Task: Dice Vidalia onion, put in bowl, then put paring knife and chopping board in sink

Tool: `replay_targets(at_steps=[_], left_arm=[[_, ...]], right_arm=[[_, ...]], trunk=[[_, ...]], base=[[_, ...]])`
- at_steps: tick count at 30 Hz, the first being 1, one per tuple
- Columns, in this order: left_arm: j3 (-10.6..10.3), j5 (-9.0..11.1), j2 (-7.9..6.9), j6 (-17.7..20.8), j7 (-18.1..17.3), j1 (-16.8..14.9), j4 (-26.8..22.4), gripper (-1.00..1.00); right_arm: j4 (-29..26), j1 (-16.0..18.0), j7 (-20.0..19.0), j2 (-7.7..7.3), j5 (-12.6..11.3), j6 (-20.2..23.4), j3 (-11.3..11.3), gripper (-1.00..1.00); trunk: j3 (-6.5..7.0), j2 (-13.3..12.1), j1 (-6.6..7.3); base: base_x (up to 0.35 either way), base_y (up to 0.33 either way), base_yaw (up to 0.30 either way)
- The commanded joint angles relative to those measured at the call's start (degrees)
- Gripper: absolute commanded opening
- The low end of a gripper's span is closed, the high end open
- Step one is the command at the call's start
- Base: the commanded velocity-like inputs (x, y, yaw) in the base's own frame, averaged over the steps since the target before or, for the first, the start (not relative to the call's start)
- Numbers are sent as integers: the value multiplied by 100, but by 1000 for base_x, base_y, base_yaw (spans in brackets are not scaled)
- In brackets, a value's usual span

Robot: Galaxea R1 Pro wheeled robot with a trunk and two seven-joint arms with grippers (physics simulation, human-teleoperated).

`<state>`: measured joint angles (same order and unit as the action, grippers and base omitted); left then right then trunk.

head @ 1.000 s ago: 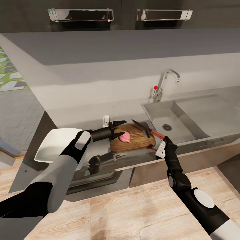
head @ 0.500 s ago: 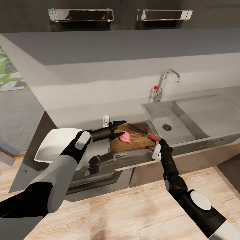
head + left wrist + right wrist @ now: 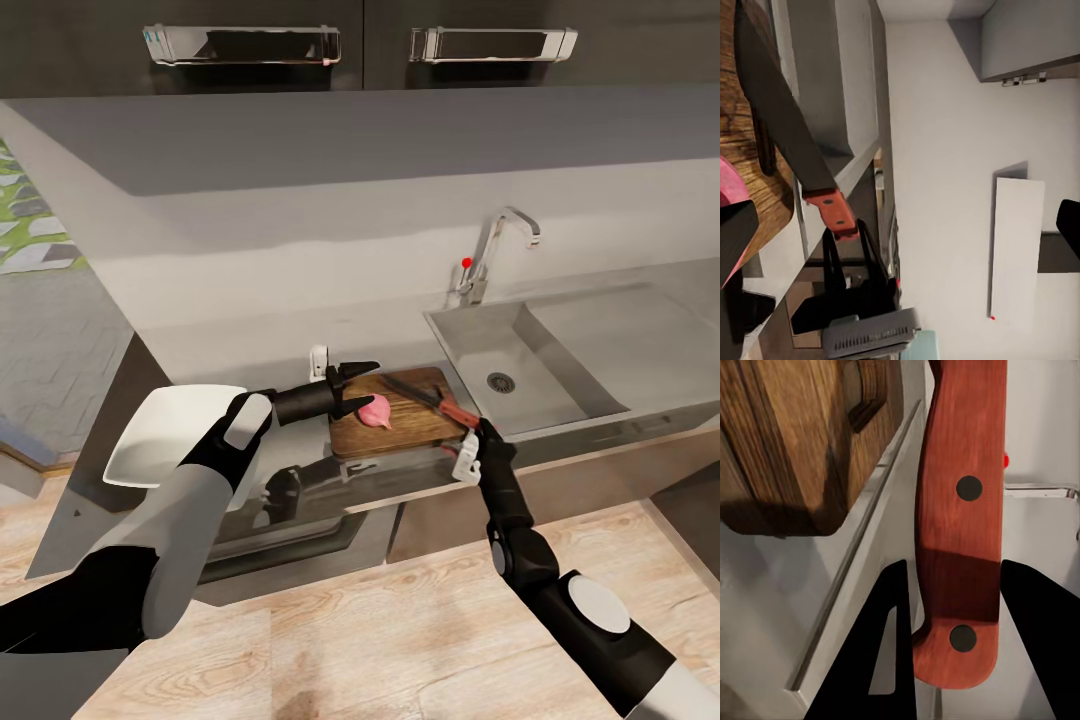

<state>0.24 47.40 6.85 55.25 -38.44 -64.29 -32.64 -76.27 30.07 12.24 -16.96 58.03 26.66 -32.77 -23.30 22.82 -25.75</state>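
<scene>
Right gripper (image 3: 474,432): at the near edge of the countertop, right of the board. Its two dark fingers (image 3: 1031,637) are pressed on both sides of the paring knife's red handle, so it is holding the knife.
Paring knife (image 3: 432,398): held low, with the dark blade lying over the right part of the board and pointing far and left. The tip is near the onion, but apart from it.
Left gripper (image 3: 358,386): comes in from the left, at the left end of the board. Its jaws are apart, and the near finger tip is right at the onion. I cannot tell if it touches.
Vidalia onion (image 3: 376,411): small and pink, sitting whole on the left part of the board.
Chopping board (image 3: 410,418): brown wood, flat on the countertop, just left of the sink.
Bowl (image 3: 165,433): white, on the countertop at the far left, partly behind the left arm.
Countertop (image 3: 240,340): long and grey.
Sink (image 3: 520,365): steel, right of the board, with a round drain.
Tap (image 3: 495,250): curved, on the far side of the sink, with a red knob.
</scene>
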Motion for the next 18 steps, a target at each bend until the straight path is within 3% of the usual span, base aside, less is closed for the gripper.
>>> replay_targets(at_steps=[1, 18], left_arm=[[3, -2, 0, 21, -15, -5, 3, 100], [3, -2, 0, 21, -15, -5, 3, 100]], right_arm=[[-2, 8, 9, -6, 33, 52, -47, -100], [-8, 8, 15, 105, 34, 43, -111, -100]], trunk=[[-9, 10, -3], [-9, 10, -3]], base=[[0, 0, 0], [0, 0, 0]])
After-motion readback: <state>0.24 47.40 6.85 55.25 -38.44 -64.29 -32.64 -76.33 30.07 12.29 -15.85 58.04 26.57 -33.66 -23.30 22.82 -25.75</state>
